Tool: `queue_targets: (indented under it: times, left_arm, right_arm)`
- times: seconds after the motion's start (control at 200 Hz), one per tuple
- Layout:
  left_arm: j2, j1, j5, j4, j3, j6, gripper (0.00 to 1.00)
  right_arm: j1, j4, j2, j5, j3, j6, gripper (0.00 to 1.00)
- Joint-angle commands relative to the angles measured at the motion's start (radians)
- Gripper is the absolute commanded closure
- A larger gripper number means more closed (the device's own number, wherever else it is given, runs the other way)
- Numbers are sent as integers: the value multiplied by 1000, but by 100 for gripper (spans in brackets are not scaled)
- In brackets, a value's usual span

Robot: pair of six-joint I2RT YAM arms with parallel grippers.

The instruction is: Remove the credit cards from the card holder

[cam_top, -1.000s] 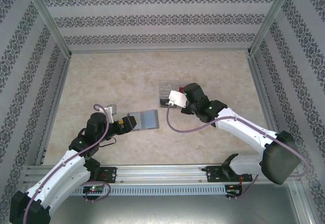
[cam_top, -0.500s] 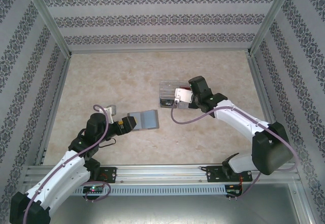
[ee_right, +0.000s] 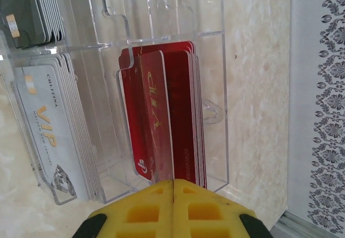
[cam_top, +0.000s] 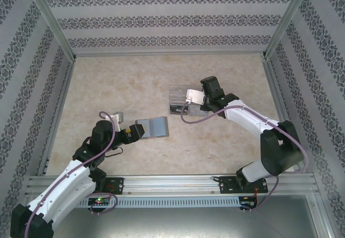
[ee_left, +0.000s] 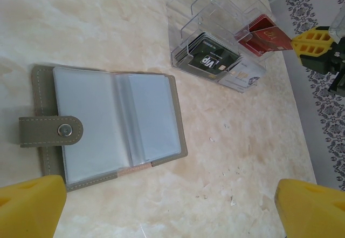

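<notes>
The grey card holder lies open and flat on the table, tab to the left, its clear sleeves blank. My left gripper stands open just short of its near edge, nothing between the yellow fingers. My right gripper is shut on a red credit card at the clear tray's right end. The card reaches down into the compartment beside a stack of red cards.
The clear acrylic tray also holds black cards and white VIP cards. Patterned walls and metal rails ring the table; one rail runs close to the tray.
The right arm has stretched forward and rightwards, bringing its gripper over the tray's right end. The left arm and the card holder have not moved.
</notes>
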Motion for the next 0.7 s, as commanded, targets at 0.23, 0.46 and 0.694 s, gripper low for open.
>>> queue_targets:
  times: [0.23, 0.46, 0.694]
  left_arm:
    - [-9, -3, 8, -17, -13, -10, 0]
    - [-9, -2, 6, -19, -12, -7, 0]
    - [-7, -2, 0, -19, -13, -6, 0]
  right_arm:
    - [-15, 34, 44, 18, 54, 42, 58]
    - [-17, 47, 85, 65, 109, 117, 58]
    - [-12, 64, -12, 11, 97, 280, 59]
